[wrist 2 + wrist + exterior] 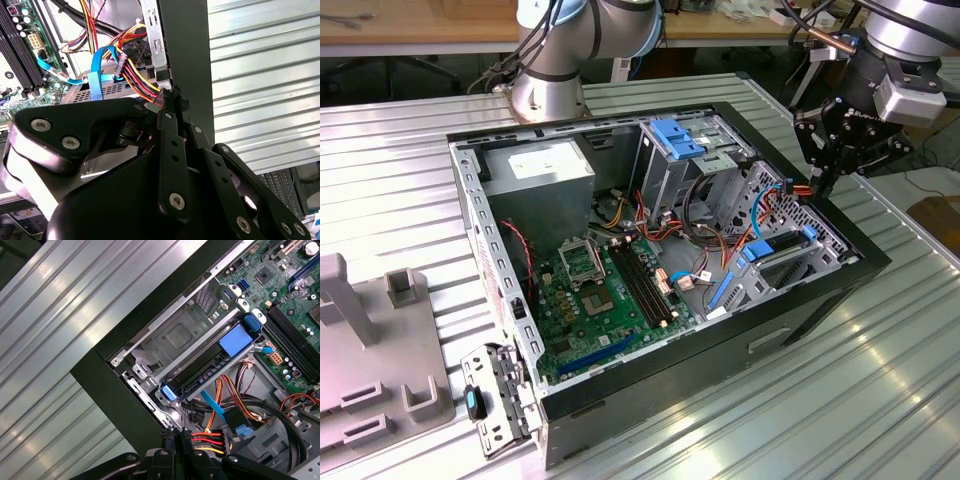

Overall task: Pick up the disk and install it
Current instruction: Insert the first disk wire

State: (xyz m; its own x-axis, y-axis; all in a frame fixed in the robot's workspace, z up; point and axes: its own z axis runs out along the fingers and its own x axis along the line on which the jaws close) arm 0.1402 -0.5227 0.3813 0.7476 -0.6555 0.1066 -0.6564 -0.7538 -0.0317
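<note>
Exterior view: fingers [829, 183] (pressed together) above case [825, 290]

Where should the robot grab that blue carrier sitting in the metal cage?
Probably the wide blue tab at the motherboard end of the blue carrier, pinched from the case's open side. The metal cage walls in one long side and cables crowd the other, so that tab looks like the freest part.

Ribbed, glossy metal tabletop [880, 400], wooden bench [420, 25] behind, grey fixture block [370, 350] at the exterior view's left.
</note>
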